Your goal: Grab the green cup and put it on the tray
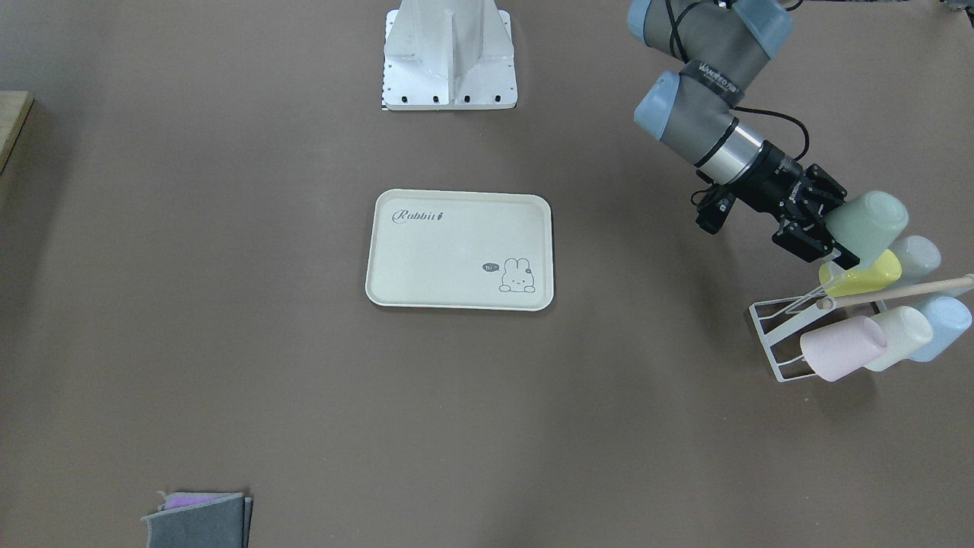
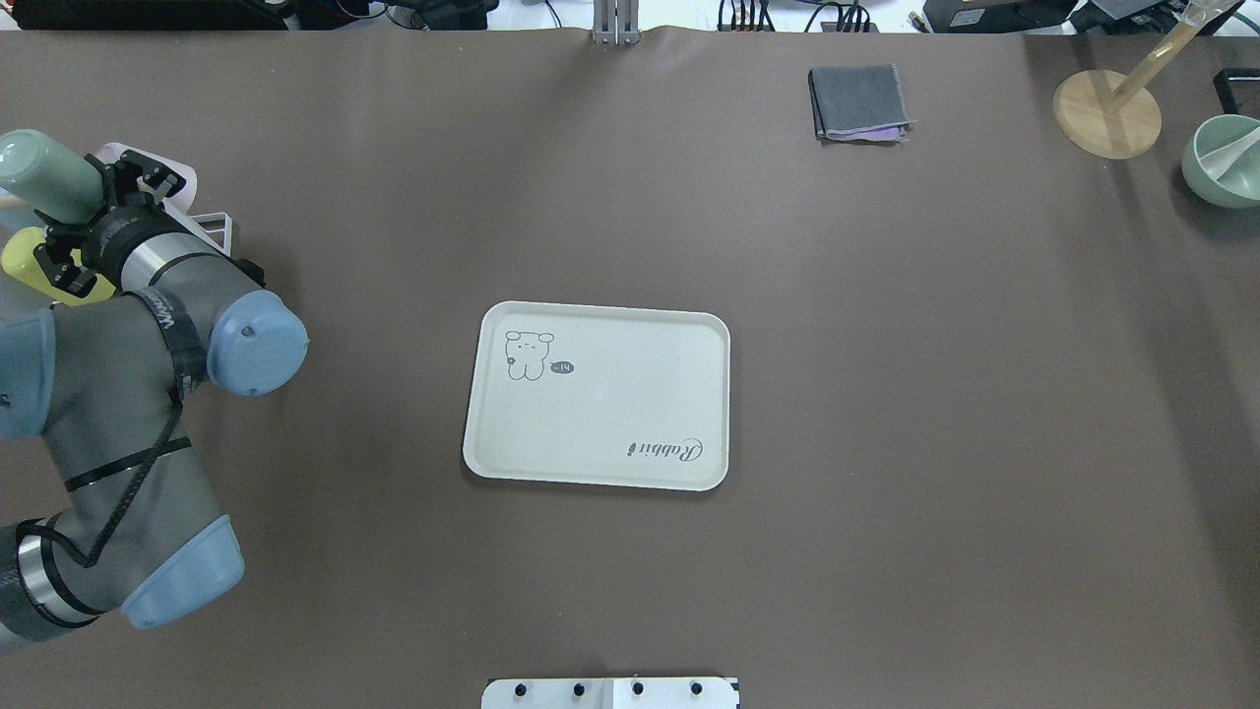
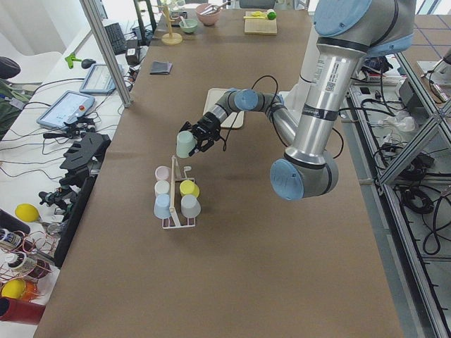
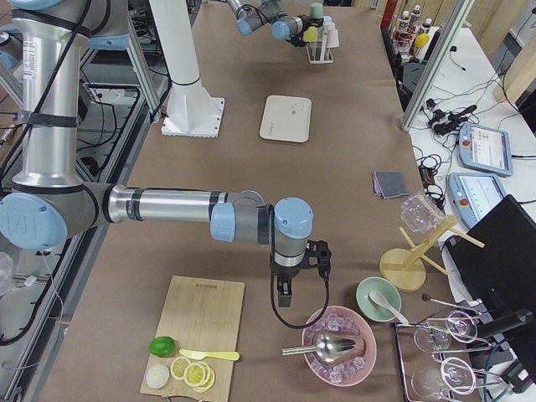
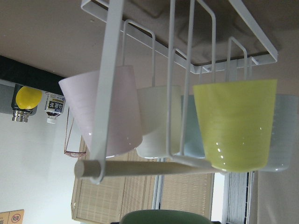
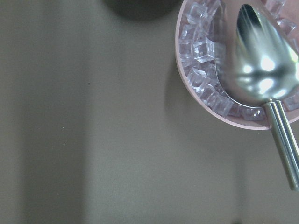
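The small, plain, pale mint-green plastic cup [image 1: 871, 224] has no handle, a matte skin and a slight taper. It is clamped between the jaws of the left gripper [image 1: 835, 228], which grip its sides. It is held off the table, upside down and nearly vertical, with its closed base pointing up. It hangs just above a white wire cup rack with a round wooden bar [image 1: 776, 335], which stands near the end of the brown table [image 1: 228, 342] on the robot's left. Five other tumblers sit tilted on the rack's prongs: a yellow one [image 1: 860, 278] right under the gripper, a pale grey-blue one [image 1: 917, 257] beside it, and a pink one [image 1: 841, 348], a cream one [image 1: 902, 337] and a light blue one [image 1: 943, 327] on the other side of the bar. In the left wrist view only a sliver of the green cup's dark rim shows at the bottom edge, below the rack. The cream rectangular plastic tray with rounded corners, a raised rim, "Rabbit" script and a small rabbit drawing [image 1: 449, 259] lies flat at the middle of the table, well apart from the held cup. The right gripper [image 4: 295, 266] hangs at the opposite end of the table, beside a pink bowl of ice cubes [image 6: 205, 79] with a metal scoop [image 6: 261, 60] resting in it. Its jaws are wide open.
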Controlling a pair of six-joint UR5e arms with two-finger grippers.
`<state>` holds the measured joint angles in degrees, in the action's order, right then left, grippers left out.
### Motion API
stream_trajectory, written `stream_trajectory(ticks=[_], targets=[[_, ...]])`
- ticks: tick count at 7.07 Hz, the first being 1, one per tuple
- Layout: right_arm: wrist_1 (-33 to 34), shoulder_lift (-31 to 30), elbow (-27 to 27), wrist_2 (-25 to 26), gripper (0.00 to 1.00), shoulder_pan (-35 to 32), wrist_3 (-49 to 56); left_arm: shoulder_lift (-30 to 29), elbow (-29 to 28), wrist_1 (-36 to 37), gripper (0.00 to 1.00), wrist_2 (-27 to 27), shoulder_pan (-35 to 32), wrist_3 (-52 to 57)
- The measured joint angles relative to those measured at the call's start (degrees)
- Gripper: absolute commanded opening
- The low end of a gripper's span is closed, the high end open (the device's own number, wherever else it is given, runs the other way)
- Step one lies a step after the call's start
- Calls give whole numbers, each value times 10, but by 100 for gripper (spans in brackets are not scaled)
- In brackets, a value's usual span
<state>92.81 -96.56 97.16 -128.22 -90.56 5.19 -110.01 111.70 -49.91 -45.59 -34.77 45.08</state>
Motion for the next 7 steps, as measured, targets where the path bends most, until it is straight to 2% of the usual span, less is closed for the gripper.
stream_trajectory(ticks=[2, 3, 4, 5, 7], targets=[[0, 0, -6, 1, 100, 0, 1, -76, 36, -11, 47, -83, -24, 16], [0, 0, -7, 1, 100, 1, 0, -100, 54, -44, 47, -126, -30, 16], [0, 1, -7, 1, 100, 1, 0, -109, 65, -99, 46, -162, -33, 15], [0, 1, -7, 1, 100, 1, 1, -109, 69, -162, 38, -190, -35, 16], [-1, 3, -11, 1, 100, 3, 1, -106, 58, -293, 34, -220, -35, 16]])
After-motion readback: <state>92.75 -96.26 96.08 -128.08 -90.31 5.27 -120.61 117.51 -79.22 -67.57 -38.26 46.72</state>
